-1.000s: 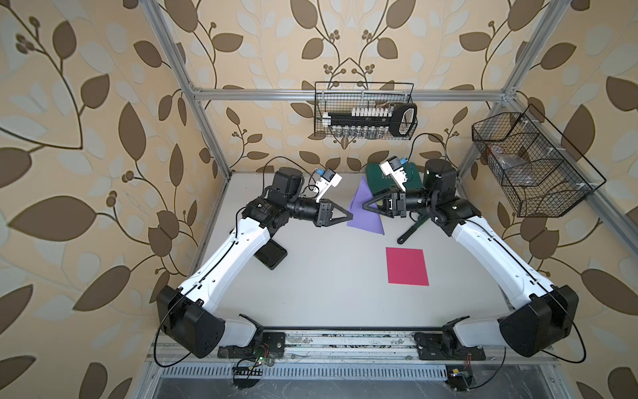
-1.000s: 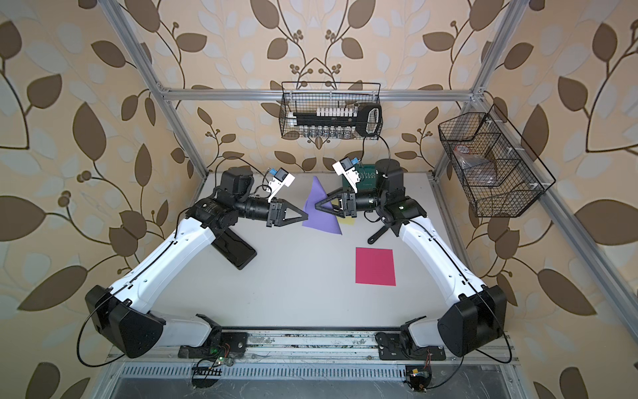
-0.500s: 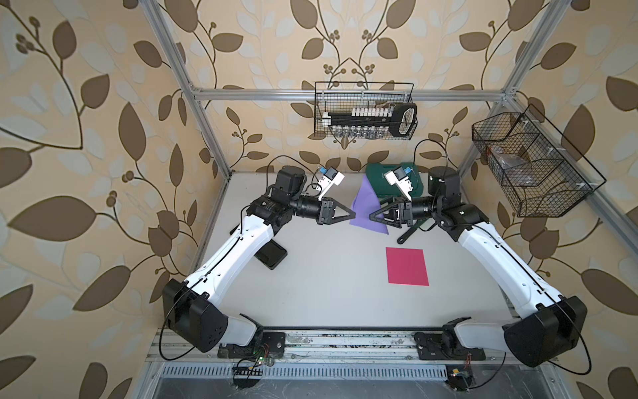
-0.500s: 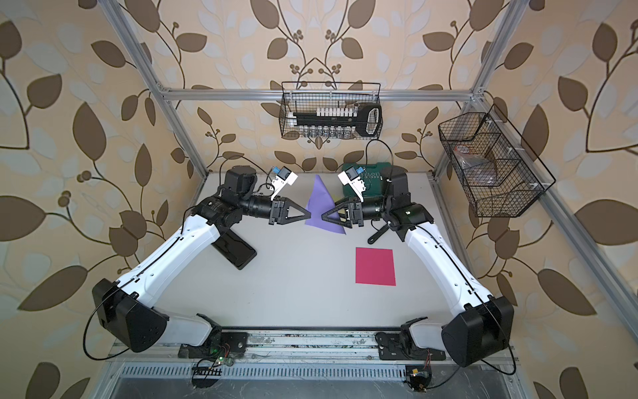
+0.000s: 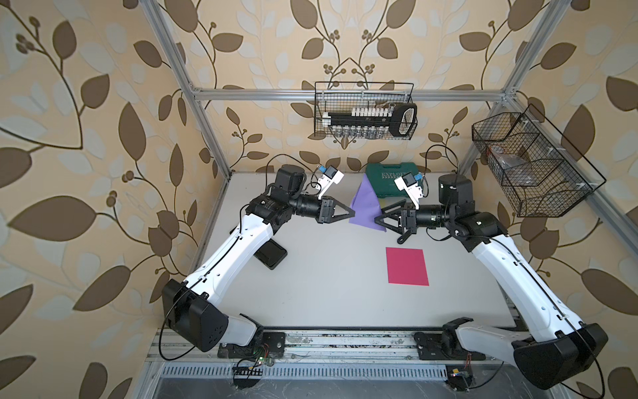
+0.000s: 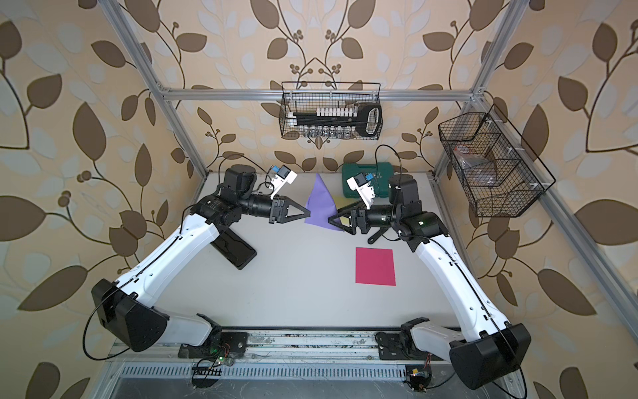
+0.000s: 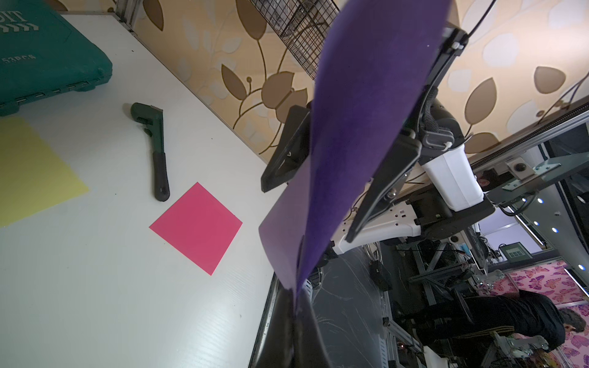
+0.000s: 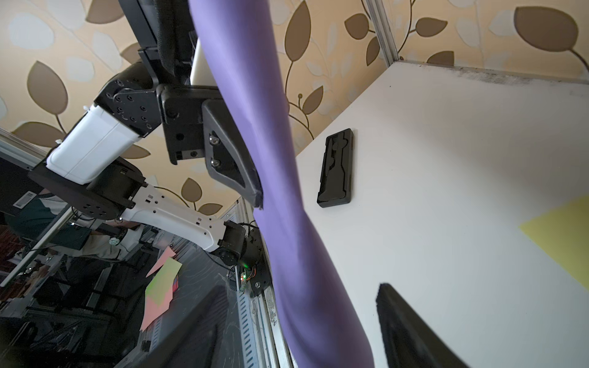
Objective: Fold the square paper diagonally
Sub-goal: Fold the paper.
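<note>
Above the table (image 5: 328,297), left claw (image 5: 351,214) clamps purple paper (image 5: 364,203); right claw (image 5: 377,220) stands apart; wall basket (image 5: 321,103) holds a socket rack (image 5: 366,117)

Brown-leaf beige wallpaper (image 5: 103,103) lines the aluminium-framed (image 5: 259,94) cell, evenly lit. A back wire basket (image 5: 362,83) and a side wire basket (image 5: 545,193) hang above the white tabletop (image 5: 328,276).
</note>
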Motion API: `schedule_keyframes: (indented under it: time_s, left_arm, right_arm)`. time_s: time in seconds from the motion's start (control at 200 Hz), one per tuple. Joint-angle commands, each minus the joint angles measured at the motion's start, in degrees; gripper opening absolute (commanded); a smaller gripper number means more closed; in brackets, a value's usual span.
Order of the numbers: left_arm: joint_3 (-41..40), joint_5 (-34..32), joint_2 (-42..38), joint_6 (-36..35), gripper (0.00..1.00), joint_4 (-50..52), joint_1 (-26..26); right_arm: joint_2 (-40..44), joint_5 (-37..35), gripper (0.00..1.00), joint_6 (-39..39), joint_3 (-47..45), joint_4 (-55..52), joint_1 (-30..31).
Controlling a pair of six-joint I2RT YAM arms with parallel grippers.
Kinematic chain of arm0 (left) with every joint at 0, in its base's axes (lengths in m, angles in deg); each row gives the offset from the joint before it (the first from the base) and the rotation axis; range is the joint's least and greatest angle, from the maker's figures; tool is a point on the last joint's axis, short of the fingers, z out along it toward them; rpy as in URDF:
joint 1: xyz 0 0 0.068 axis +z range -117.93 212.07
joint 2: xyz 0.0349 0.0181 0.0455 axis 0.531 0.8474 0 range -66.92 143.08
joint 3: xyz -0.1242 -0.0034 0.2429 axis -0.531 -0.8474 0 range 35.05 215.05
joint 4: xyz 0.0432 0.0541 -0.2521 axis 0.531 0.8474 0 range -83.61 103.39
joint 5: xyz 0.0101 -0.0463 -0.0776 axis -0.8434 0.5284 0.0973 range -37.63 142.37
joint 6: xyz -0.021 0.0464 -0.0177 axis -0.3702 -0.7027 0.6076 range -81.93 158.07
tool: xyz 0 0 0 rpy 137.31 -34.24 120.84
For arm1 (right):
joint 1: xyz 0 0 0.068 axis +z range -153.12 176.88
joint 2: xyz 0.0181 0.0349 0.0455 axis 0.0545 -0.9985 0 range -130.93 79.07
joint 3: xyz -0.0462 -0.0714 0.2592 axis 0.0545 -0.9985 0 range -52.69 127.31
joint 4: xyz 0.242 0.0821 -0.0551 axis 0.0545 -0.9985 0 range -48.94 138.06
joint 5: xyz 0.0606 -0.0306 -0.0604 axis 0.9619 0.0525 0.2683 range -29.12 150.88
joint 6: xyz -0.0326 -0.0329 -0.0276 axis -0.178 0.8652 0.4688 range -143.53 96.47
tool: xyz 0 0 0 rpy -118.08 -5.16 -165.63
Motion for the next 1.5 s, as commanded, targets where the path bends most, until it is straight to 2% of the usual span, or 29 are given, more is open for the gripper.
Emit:
schedule_keyframes:
  time_s: [0.0,0.25,0.395,0.605,0.785,0.925,1.02,1.27,1.5]
  left_arm:
    - [2.4,1.7,0.3,-1.1,0.00,-1.9,0.2]
    - [3.5,4.7,0.2,-2.0,0.00,0.2,0.2]
    - [3.3,4.7,0.1,-2.0,0.00,0.7,0.2]
    - [3.6,3.8,0.6,-2.2,0.00,1.6,0.2]
    - [3.6,3.7,1.0,-1.3,0.00,1.0,0.2]
    - [3.7,3.7,1.0,-0.6,0.00,0.8,0.2]
    - [3.6,4.0,1.0,-0.3,0.07,0.8,0.2]
    - [3.5,4.4,0.2,-0.7,0.39,1.4,0.2]
    - [2.9,1.3,-0.8,0.4,0.46,1.4,1.5]
  right_arm:
    - [-1.4,5.5,0.72,2.4,-0.4,-2.3,0.0]
    - [-5.2,9.1,0.75,4.2,0.8,-1.0,-0.1]
    - [-6.7,15.3,0.58,2.0,1.2,2.3,-0.3]
    - [-5.3,18.9,0.46,-4.0,-0.8,9.9,-0.3]
    - [-4.6,18.8,0.32,-8.5,-2.8,15.0,-0.3]
    - [-4.6,17.0,0.26,-12.0,-4.0,18.5,-0.3]
    - [-4.7,16.2,0.24,-15.5,-4.9,22.2,-0.3]
    - [-5.2,15.5,0.20,-16.8,-4.8,22.9,-0.3]
    - [-4.9,16.1,0.19,-15.7,-4.8,21.4,-0.5]
